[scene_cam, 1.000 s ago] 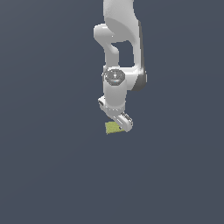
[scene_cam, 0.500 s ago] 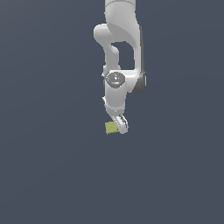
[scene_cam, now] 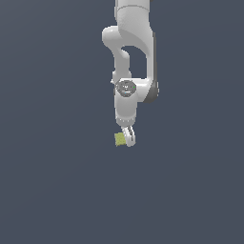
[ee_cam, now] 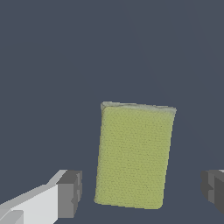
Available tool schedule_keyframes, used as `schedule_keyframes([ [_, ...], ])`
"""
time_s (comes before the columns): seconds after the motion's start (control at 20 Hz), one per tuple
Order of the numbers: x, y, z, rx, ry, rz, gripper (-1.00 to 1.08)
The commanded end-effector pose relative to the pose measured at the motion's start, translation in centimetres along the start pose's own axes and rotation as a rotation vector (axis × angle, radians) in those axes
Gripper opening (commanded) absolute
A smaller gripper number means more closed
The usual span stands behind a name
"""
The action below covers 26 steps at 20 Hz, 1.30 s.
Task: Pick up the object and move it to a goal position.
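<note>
The object (ee_cam: 134,155) is a flat yellow-green block with a finely textured top, lying on the dark grey floor. In the wrist view it sits between my two dark finger pads (ee_cam: 70,194), with a gap on each side, so nothing touches it. My gripper (ee_cam: 142,192) is open around it. In the exterior view the white arm hangs almost straight down, and the gripper (scene_cam: 127,139) is low beside the object (scene_cam: 118,138). The fingers partly cover the block's side toward the exterior view's right.
Only the plain dark grey floor (scene_cam: 57,190) surrounds the arm and block. No other objects, walls, edges or goal marker show in either view.
The wrist has swung from a tilt to nearly vertical. The gripper has come down a little and shifted toward the exterior view's left, closer over the block. The block has stayed put.
</note>
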<state>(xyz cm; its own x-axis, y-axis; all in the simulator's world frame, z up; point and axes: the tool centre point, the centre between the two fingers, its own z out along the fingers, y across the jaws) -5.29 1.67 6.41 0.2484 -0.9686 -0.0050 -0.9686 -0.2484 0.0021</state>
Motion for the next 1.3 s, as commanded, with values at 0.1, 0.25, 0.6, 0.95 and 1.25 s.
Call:
schedule_keyframes([
  [0.1, 0.0, 0.2, 0.3, 0.002, 0.004, 0.051, 1.0],
  [0.25, 0.0, 0.3, 0.4, 0.002, 0.005, 0.066, 1.0],
  [0.6, 0.0, 0.3, 0.9, 0.002, 0.005, 0.065, 1.0],
  [0.95, 0.0, 0.4, 4.0, 0.002, 0.005, 0.068, 1.0],
  [1.25, 0.0, 0.3, 5.4, 0.002, 0.005, 0.069, 1.0],
])
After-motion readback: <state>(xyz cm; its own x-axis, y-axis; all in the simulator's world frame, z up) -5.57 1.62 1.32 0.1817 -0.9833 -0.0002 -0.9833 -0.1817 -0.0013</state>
